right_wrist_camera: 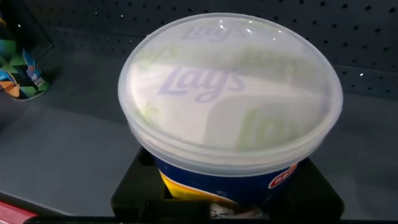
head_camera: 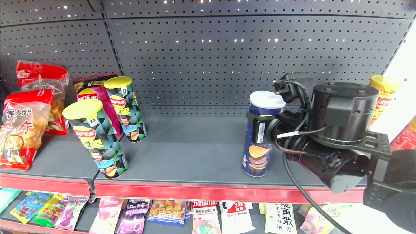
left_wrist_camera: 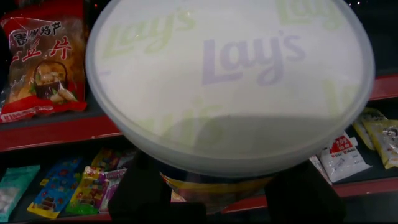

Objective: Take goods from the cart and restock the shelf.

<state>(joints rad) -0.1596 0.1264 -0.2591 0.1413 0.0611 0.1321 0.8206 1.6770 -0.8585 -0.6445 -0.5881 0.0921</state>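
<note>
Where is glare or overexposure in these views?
Head view: right edge washes out white beside the yellow-lidded chip can; light pricks through the pegboard. Right wrist view: glints on the translucent lid. Left wrist view: shadow crosses the held can's lid.

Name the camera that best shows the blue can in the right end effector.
Head view: the blue can stands full-height on the shelf, right end effector around it. Right wrist view gives mainly its lid. Left wrist view faces a yellow can.

dark grey pegboard wall (head_camera: 227, 58), light glinting through holes; glare (head_camera: 403, 65) at right
</note>
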